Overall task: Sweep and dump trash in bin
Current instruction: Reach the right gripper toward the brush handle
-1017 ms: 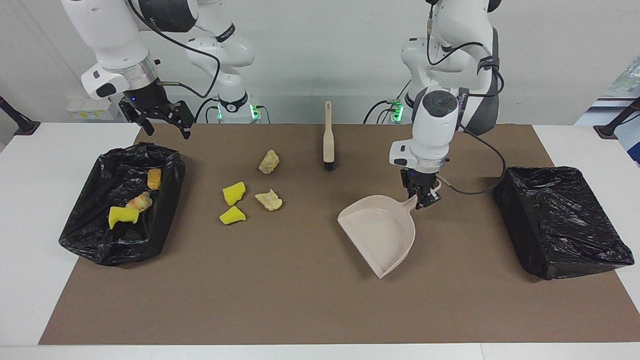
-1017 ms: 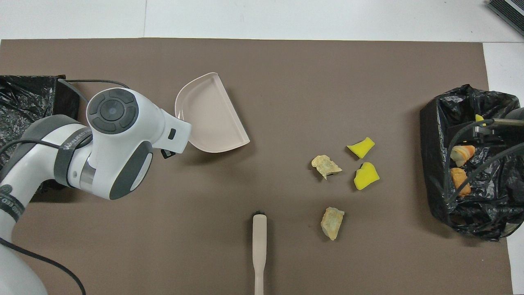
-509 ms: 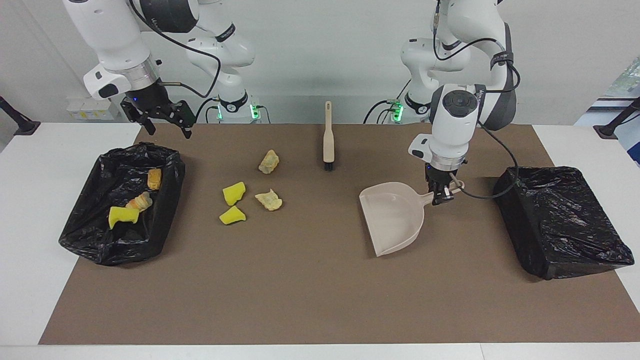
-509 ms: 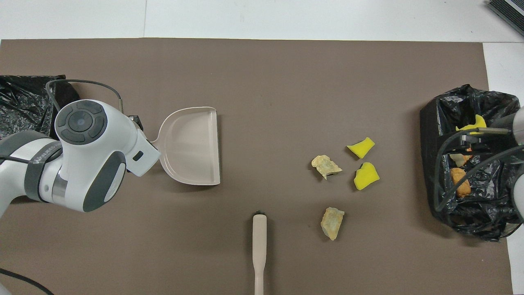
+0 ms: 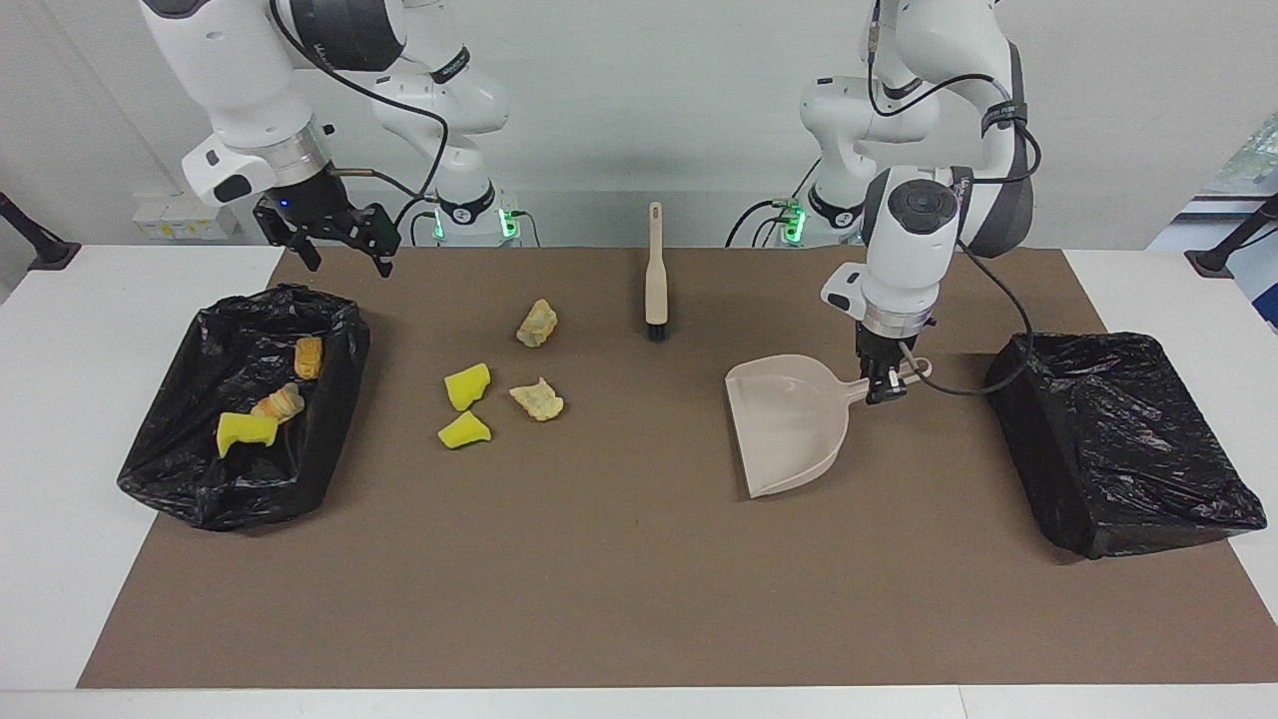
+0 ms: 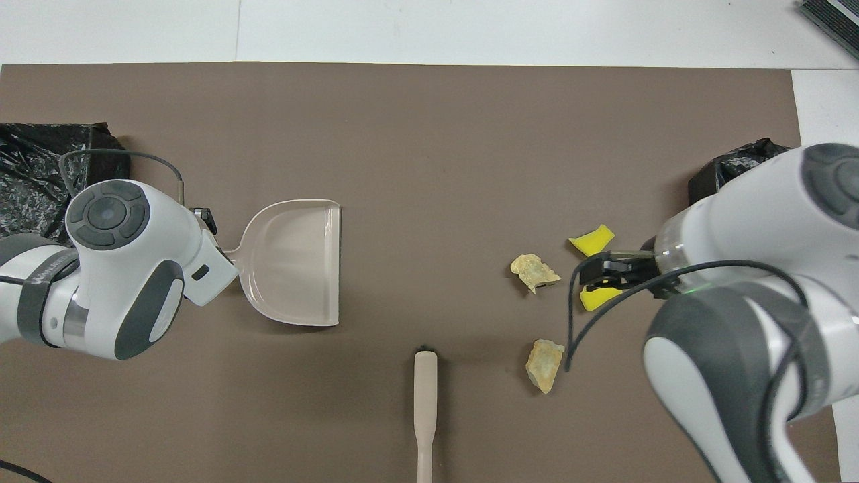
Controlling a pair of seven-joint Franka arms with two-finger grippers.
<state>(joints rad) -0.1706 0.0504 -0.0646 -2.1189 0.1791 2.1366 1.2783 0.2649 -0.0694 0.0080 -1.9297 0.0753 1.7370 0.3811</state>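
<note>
Four bits of trash [image 5: 504,389] lay loose on the worktop [image 5: 599,559]; three sat in the bin [image 5: 329,350] beside them. Left end effector [image 5: 884,391] pinched the dustpan [image 5: 789,424] handle. Right end effector [image 5: 341,250], fingers spread, hung over the loose trash.

Dustpan [image 6: 295,261] is held above the brown mat [image 6: 429,134], handle tucked under the left arm [image 6: 121,268]. Toward the right arm's end from the dustpan: two yellow wedges [image 6: 592,240], two beige lumps [image 6: 533,271]. Brush [image 6: 425,402] lies nearer the robots than the dustpan.
</note>
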